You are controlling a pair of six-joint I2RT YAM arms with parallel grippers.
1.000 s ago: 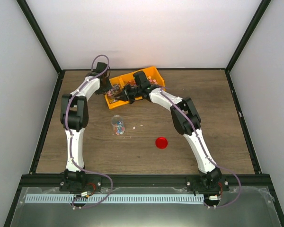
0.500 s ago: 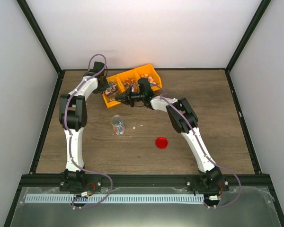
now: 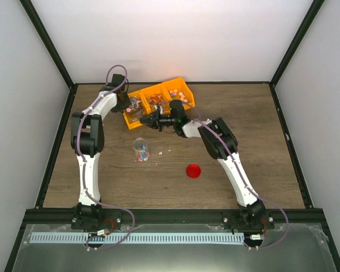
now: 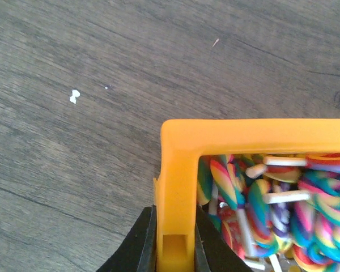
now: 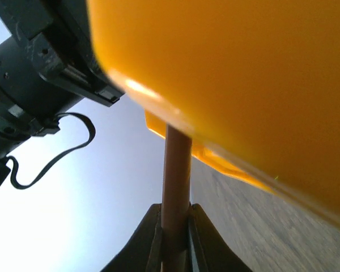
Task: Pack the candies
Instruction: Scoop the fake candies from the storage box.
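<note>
The red lid [image 3: 193,170] lies alone mid-bench. Just left of it stands the clear jar [image 3: 140,148], upright, with candies [image 3: 141,154] in its bottom; a few white flecks mark the bench [image 3: 260,141] beside it. Farther back sits the orange bin [image 4: 178,170], askew, with striped lollipops [image 4: 272,198] in its left compartment. The left claw [image 4: 173,241] is clamped on the bin's left wall. The right claw [image 5: 175,226] pinches a thin rod at its near side. Bare wood runs right to the black frame [image 3: 289,136].
</note>
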